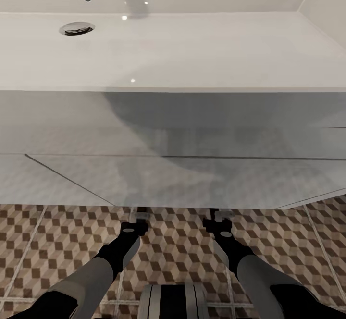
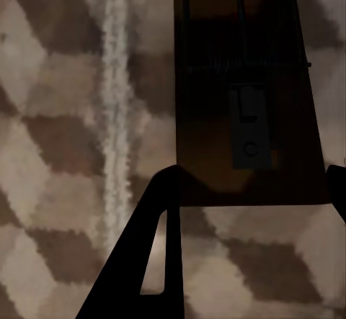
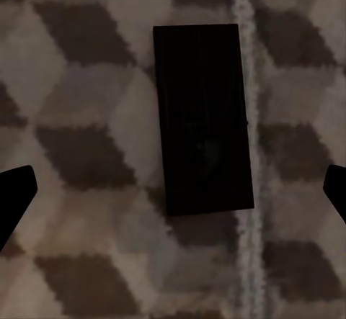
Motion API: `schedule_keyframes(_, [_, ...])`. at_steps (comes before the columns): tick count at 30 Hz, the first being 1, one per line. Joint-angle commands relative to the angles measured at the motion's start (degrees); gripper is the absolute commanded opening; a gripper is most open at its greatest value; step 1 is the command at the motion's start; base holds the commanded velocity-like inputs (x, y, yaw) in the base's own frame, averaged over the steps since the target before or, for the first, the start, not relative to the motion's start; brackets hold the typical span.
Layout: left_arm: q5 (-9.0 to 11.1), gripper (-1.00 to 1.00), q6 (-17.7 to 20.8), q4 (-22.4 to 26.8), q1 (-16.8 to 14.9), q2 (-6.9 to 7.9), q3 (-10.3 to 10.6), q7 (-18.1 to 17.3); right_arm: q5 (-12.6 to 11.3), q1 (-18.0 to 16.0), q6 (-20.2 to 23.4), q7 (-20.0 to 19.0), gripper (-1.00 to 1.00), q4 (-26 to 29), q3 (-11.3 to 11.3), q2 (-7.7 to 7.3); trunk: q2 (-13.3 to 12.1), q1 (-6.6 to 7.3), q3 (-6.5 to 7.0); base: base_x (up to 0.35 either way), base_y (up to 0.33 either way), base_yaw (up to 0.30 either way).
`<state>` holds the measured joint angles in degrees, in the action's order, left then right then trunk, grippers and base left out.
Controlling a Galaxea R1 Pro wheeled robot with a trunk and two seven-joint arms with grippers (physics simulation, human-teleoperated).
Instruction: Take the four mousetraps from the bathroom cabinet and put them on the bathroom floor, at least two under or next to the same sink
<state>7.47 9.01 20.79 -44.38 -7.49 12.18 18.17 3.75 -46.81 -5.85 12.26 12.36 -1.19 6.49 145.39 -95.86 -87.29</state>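
Mousetrap: dark brown board, wire parts, held above cube-pattern floor under sink; left tool closed on it. Second mousetrap: right tool spread.

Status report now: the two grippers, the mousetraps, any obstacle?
Right gripper open above a mousetrap lying on floor. Left gripper holding second mousetrap. Sink overhangs both arms.

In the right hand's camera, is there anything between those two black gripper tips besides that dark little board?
No. The right wrist view shows the mousetrap lying flat on bare patterned bathroom floor ahead of the tips.
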Motion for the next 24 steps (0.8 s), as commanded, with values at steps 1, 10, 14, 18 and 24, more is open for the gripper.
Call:
schedule_keyframes(1, [0.53,-1.00,0.31,0.12,-0.01,0.01,0.51,0.55,0.39,-0.03,-0.13,0.22,1.00,-0.06,-0.13,0.02,0.01,0.01,-0.03,0.000,0.000,0.000])
schedule_keyframes(10, [0.51,-1.00,0.14,0.13,-0.01,-0.13,0.52,0.53,0.39,-0.03,-0.13,0.22,1.00,-0.06,-0.13,0.05,0.01,0.01,-0.03,0.000,0.000,0.000])
schedule_keyframes(14, [0.36,-1.00,0.09,0.17,-0.01,-0.21,0.55,0.55,0.39,-0.02,-0.13,0.22,1.00,-0.06,-0.13,0.06,0.01,0.01,-0.03,0.000,0.000,0.000])
schedule_keyframes(18, [0.29,-1.00,0.06,0.20,-0.01,-0.24,0.56,0.55,0.39,-0.02,-0.13,0.22,1.00,-0.06,-0.13,0.03,0.01,0.01,-0.03,0.000,0.000,0.000])
schedule_keyframes(24, [0.27,-1.00,0.07,0.21,-0.01,-0.24,0.57,0.55,0.39,0.00,-0.13,0.22,1.00,-0.06,-0.13,0.02,0.01,0.01,-0.03,0.000,0.000,0.000])
